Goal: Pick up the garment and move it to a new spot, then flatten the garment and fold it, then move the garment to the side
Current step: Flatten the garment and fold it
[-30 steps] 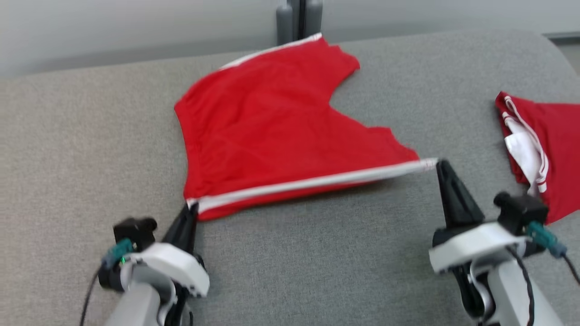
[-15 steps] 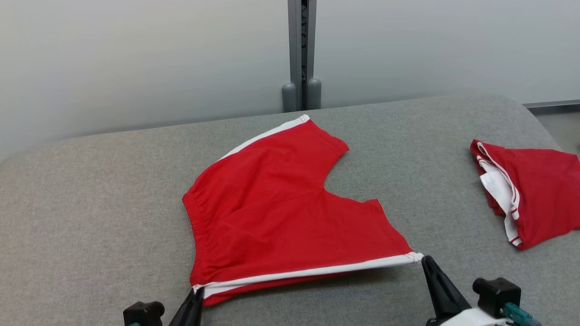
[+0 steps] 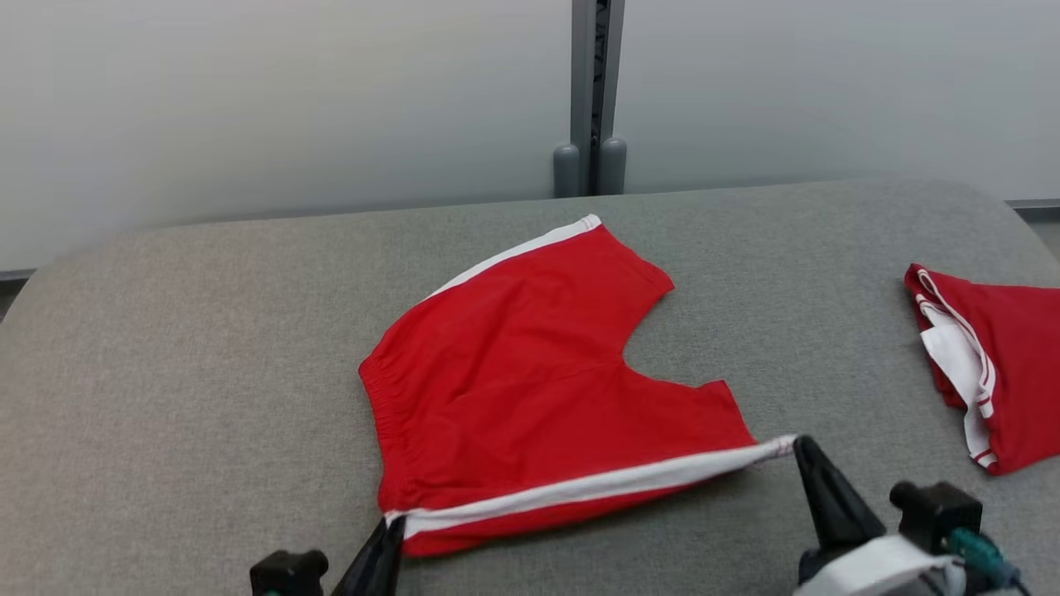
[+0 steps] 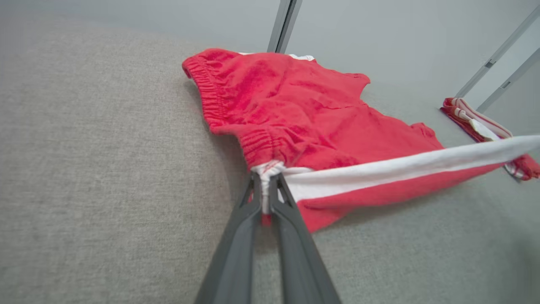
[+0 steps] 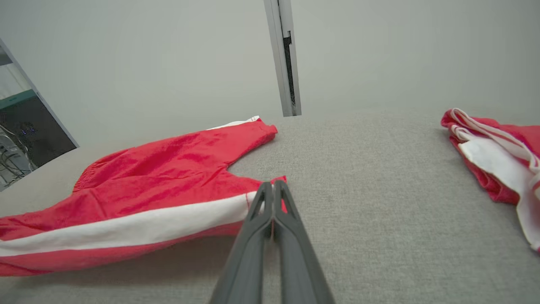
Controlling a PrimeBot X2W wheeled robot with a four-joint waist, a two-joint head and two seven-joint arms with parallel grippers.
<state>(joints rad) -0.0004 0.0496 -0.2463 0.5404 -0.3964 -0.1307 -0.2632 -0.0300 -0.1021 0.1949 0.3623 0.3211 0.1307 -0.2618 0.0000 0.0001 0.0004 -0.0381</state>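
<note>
I have the red shorts (image 3: 530, 381) around the middle of the grey bench (image 3: 166, 372), with their near side raised off it. My left gripper (image 4: 265, 185) is clenched on the waistband corner where the white stripe ends. My right gripper (image 5: 272, 188) is pinched tight on the hem end of the same stripe, so that seam hangs taut between them. The cloth looks light, thin and limp to me. It will sag and crease wherever it is unsupported, so these two stripe ends are sensible places to take hold. The waistband faces the bench's left edge and the legs open toward the right. The long axis follows the stripe, roughly parallel to the near edge. A second red garment (image 3: 1010, 364) lies by the right edge, well apart.
</note>
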